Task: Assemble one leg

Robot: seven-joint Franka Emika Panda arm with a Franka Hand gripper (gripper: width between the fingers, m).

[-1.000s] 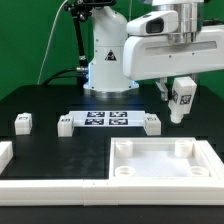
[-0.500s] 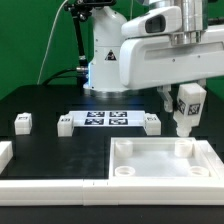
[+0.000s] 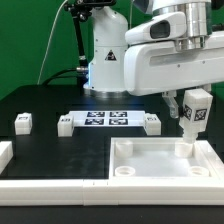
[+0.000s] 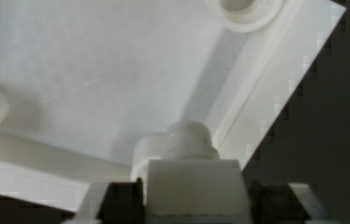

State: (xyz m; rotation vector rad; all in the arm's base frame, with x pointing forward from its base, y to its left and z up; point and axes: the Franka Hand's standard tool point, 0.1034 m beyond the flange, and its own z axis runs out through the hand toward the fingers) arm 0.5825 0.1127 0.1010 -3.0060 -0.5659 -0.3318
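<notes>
My gripper [image 3: 194,100] is shut on a leg [image 3: 193,118], a small white block with a black-and-white tag on its face. It hangs tilted, its lower end just above the far right corner socket [image 3: 183,149] of the large white square tray-like part [image 3: 160,176]. In the wrist view the held leg [image 4: 181,165] fills the space between my dark fingers [image 4: 122,200], its round end over the tray's floor [image 4: 101,80] by the rim. Another corner socket [image 4: 246,10] shows beyond.
Three loose legs lie on the black table: one at the exterior view's left [image 3: 23,122], two [image 3: 66,124] [image 3: 152,122] at the ends of the marker board [image 3: 108,119]. A white part [image 3: 5,153] sits at the left edge. The robot base [image 3: 108,60] stands behind.
My gripper has moved with the leg toward the exterior view's right and nearer the camera, from above the table behind the tray to just over the tray's far right corner socket.
</notes>
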